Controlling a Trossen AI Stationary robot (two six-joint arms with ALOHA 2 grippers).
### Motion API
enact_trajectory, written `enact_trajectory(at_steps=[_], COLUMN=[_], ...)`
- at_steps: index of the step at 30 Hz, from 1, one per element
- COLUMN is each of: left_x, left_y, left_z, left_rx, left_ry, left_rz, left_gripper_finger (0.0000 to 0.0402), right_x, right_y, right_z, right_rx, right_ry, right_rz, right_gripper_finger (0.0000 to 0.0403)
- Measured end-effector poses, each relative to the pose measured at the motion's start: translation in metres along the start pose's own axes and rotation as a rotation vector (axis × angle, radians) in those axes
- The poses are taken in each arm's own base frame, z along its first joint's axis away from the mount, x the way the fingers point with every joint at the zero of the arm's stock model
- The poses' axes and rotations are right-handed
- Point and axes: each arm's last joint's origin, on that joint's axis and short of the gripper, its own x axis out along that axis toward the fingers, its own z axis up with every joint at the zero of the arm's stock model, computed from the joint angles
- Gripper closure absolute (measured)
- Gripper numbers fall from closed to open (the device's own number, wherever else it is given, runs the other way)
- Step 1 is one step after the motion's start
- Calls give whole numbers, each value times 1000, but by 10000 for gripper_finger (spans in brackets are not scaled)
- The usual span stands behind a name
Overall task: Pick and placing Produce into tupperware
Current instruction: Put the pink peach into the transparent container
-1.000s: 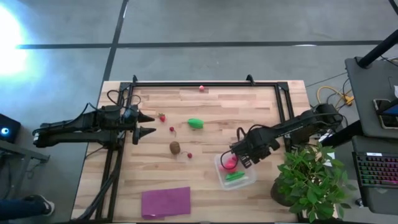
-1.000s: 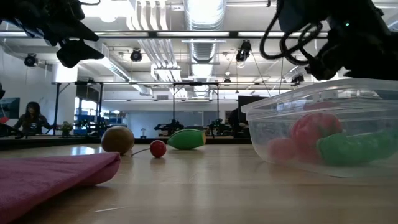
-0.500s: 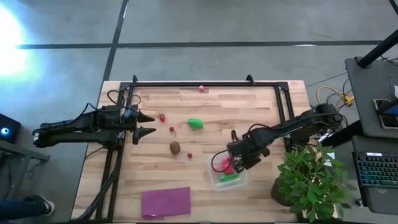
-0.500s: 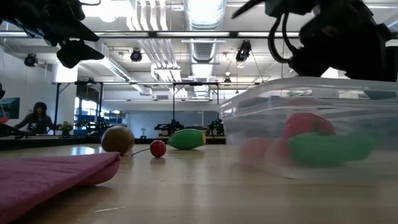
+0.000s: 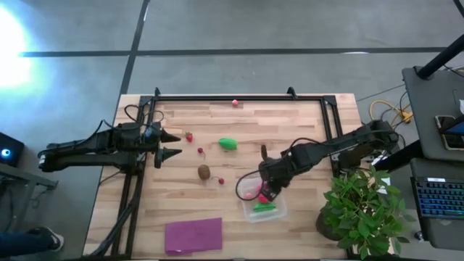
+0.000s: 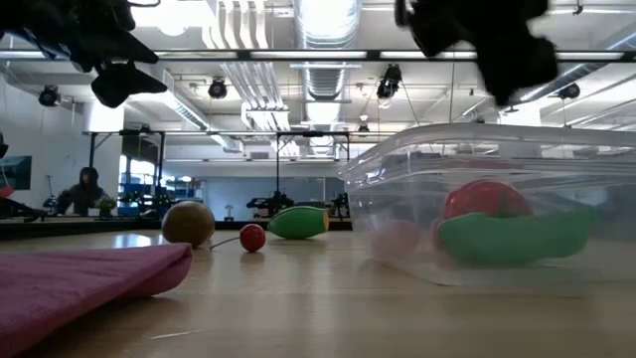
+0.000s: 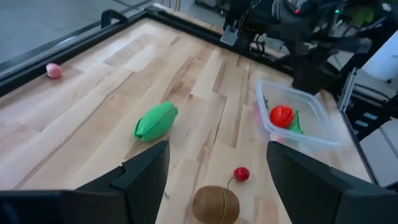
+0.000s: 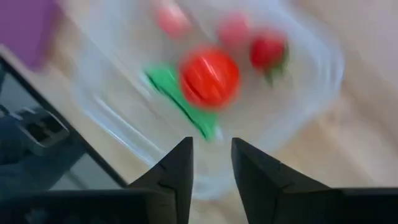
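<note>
The middle of the table is partly obstructed: a green piece, a brown ball and small red berries lie scattered between the two arms. The right gripper hangs over the container, blocking access from above. A purple sheet covers the near edge. Bare wood remains along the far edge, apart from one pink berry.

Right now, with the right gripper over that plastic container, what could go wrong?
1. The right gripper hangs at the tupperware rim; the light container could get nudged or tipped, spilling the red ball and green piece.
2. The kiwi, a green piece and small berries lie loose on the wood; round ones may roll if bumped.
3. The pink berry sits by the far rail, awkward to reach.
</note>
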Motion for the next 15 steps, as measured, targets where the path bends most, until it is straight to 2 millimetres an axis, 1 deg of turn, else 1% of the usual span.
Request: enact_trajectory(at_steps=[3,7,10,15], left_x=[0,-1,0,3], left_y=[-1,-1,-2,-4], left_z=[2,4,7,13], left_rx=[-36,-250,-285,-311], left_ry=[-16,-39,-71,-118], left_rz=[-6,-15,-12,-46], left_gripper_finger=[146,146,146,146], right_x=[-28,-62,-81,-100], right_y=[18,31,29,17], right_z=[10,24,38,62], right_rx=[-95,-172,-149,-131], right_ry=[-176,-356,-419,-489], right_rz=[20,37,58,48], right_gripper_finger=[285,271,265,264])
